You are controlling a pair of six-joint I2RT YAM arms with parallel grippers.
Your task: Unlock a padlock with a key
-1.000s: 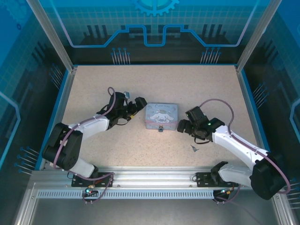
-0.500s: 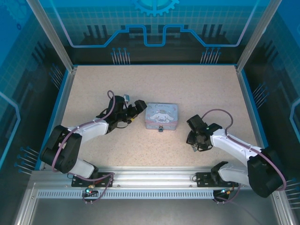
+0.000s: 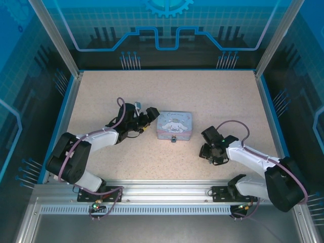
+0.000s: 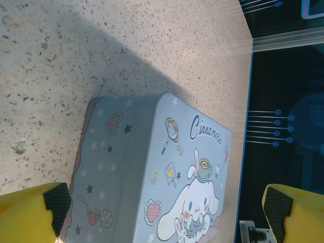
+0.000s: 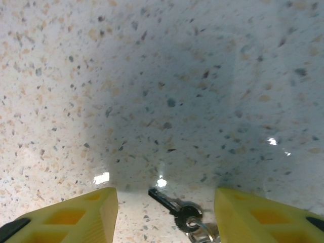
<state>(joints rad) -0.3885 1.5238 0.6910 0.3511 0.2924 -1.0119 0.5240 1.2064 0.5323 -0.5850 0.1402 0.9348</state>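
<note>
On the speckled worktop (image 3: 202, 96) the key (image 5: 169, 202) lies between the right claw's (image 3: 205, 152) parted fingers, while the left claw (image 3: 147, 119) gapes wide beside the box (image 3: 174, 123), padlock (image 3: 173, 139) at its near side.

The table (image 3: 202, 91) is overlooked from above; its box (image 4: 152, 172) and key (image 5: 172, 203) are viewed closely from the wrists.

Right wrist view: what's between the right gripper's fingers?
The key, flat on the table, clear of both fingers of the right gripper; the right wrist view shows it.
</note>
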